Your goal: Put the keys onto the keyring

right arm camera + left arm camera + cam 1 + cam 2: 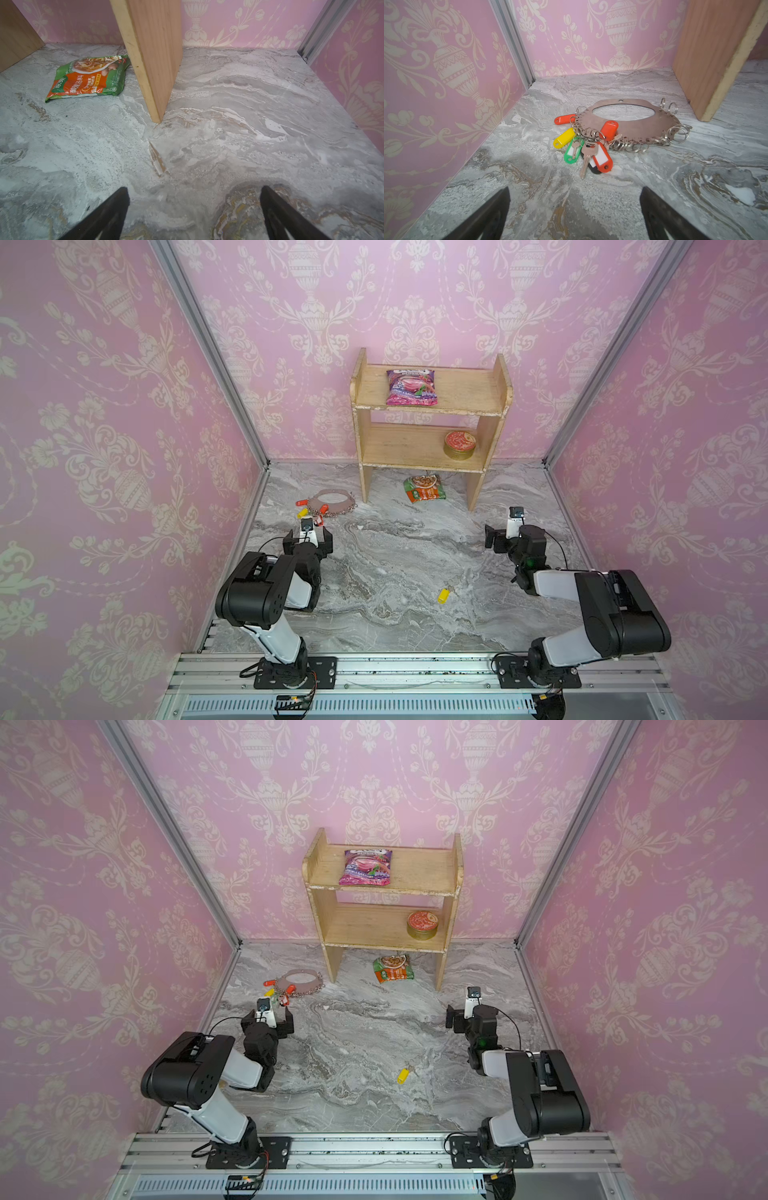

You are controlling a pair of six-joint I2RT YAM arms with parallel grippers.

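Note:
The keyring (639, 126) lies flat on the marble floor at the back left, also in both top views (341, 506) (309, 986). Several keys hang bunched on its near-left loops: a silver key (586, 158), a yellow tag (563, 138), a green tag (572, 152) and orange-red tags (609, 129). One more key with a yellow tag (444, 595) (403, 1075) lies loose near the floor's middle. My left gripper (309, 537) (575, 189) stands open just short of the bunch, empty. My right gripper (509, 537) (194, 189) is open over bare floor at the right.
A wooden shelf (428, 406) stands against the back wall, with a purple packet (412, 387) on top and a round tin (459, 445) below. A green-orange soup packet (89, 80) lies under it. One shelf leg (712, 62) stands beside the keyring. Pink walls close three sides.

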